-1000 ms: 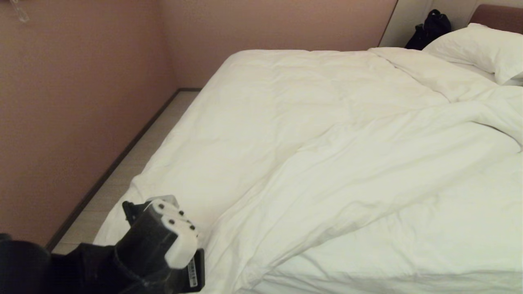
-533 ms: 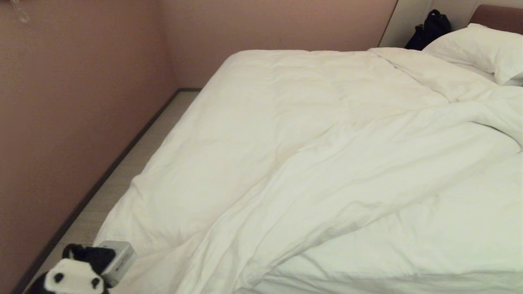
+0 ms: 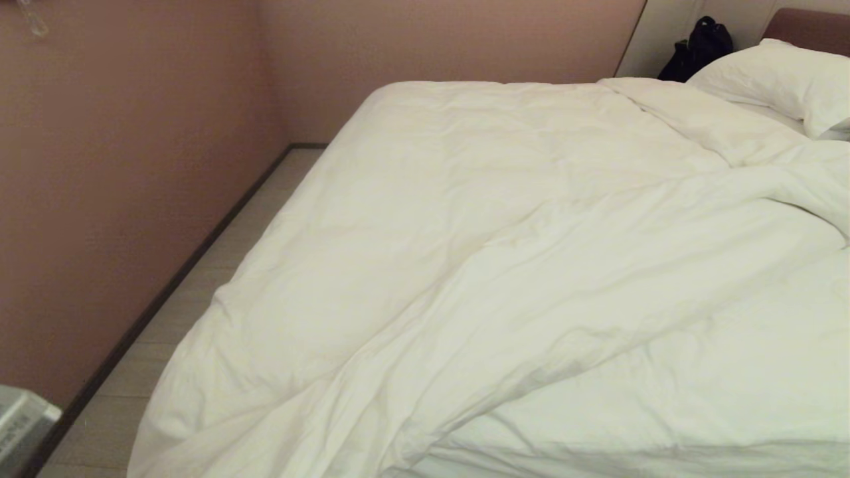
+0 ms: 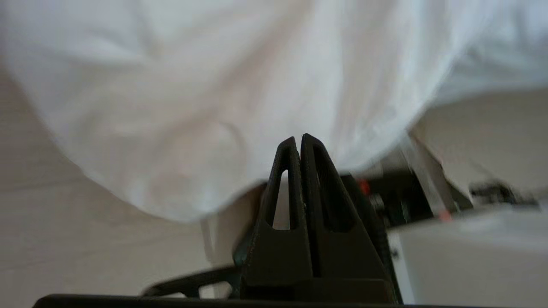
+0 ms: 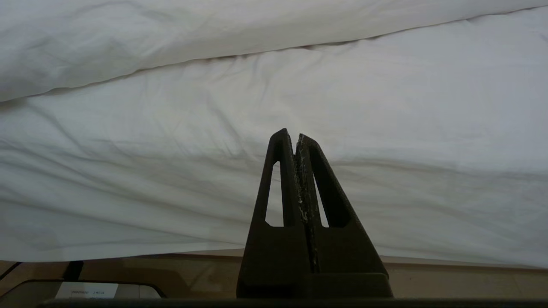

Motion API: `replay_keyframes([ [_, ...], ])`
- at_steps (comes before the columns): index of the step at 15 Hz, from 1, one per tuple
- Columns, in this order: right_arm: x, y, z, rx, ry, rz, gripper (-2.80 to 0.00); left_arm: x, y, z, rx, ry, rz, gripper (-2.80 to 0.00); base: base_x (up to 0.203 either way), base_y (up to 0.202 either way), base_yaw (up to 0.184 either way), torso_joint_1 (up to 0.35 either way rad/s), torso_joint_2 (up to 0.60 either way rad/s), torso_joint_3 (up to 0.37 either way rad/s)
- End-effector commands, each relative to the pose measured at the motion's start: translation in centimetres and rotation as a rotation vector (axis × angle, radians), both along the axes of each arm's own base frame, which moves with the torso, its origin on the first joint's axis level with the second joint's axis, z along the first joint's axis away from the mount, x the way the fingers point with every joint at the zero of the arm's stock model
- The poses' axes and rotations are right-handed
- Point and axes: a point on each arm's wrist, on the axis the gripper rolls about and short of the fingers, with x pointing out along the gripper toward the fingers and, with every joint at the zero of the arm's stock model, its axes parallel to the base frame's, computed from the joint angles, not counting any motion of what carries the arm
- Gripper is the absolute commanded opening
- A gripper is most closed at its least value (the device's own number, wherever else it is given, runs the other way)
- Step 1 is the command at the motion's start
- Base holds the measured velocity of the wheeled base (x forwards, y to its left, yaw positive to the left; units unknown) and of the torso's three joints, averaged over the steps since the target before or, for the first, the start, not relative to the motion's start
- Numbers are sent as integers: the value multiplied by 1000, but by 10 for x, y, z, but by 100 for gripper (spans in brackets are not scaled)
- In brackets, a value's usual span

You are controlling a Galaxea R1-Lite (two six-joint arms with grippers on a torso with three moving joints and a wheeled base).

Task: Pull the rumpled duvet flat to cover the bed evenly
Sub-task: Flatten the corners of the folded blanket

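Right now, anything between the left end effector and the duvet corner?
Nothing visible. In the left wrist view the left end effector is shut and empty, with the hanging corner of the duvet directly ahead and floor to the left of it.

The bed [image 3: 372, 106] is seen from above by the head view. The duvet [image 4: 214, 85] is viewed closely from both wrists and is shared by all views.
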Motion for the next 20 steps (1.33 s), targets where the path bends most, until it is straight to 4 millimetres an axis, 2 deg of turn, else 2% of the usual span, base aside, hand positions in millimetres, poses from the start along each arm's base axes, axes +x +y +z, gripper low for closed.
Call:
replay_keyframes([
  [1, 0, 0, 0, 0, 1, 1, -280, 3, 5, 14, -8, -83, 125, -280, 0, 0, 0, 0, 0, 0],
  [5, 0, 0, 0, 0, 1, 1, -280, 8, 19, 23, 18, -158, 357, -280, 0, 0, 0, 0, 0, 0],
  [11, 0, 0, 0, 0, 1, 1, -280, -16, 53, 39, 33, -329, 734, -280, 0, 0, 0, 0, 0, 0],
  [13, 0, 0, 0, 0, 1, 1, -280, -26, 58, 42, 0, -397, 804, -280, 0, 0, 0, 0, 0, 0],
  [17, 0, 0, 0, 0, 1, 1, -280, -39, 62, 37, -14, -453, 834, -280, 0, 0, 0, 0, 0, 0],
  [20, 0, 0, 0, 0, 1, 1, -280, -61, 65, 27, -4, -566, 941, -280, 0, 0, 0, 0, 0, 0],
])
